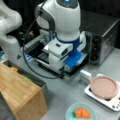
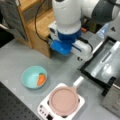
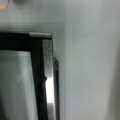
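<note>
Grey tabletop [image 1: 62, 92] carries all the equipment, with a dark perforated mat at 7 o'clock in a front view [image 2: 15, 107].

Nearest the camera in a front view, a teal bowl [image 1: 80, 113] sits at 5 o'clock and holds an orange carrot-like piece [image 1: 82, 113]; the raised rim keeps the piece from rolling. At 4 o'clock a white hotplate [image 1: 101, 96] supports a pink pan [image 1: 103, 86], whose white handle [image 1: 85, 74] projects clear of the heating base toward 10 o'clock, where it stays reachable. A wooden box [image 1: 20, 92] stands at 8 o'clock.

At centre, the arm's white and blue wrist hangs over the lowered glass door [image 2: 105, 62] of a steel toaster oven [image 1: 102, 40]; the door lies flat on the table, leaving the cavity exposed. The gripper [image 1: 65, 68] sits below the wrist, near the door's front edge, but its fingers are hidden under the wrist body in both front views and absent from the wrist view, so I cannot tell how far apart they stand or whether anything is held. The wrist view shows only the door's metal frame corner [image 3: 47, 75] against bare table, which suggests the camera points straight down beside that edge.

Farthest back, at 10 o'clock, stands the arm's white base [image 1: 10, 40].
</note>
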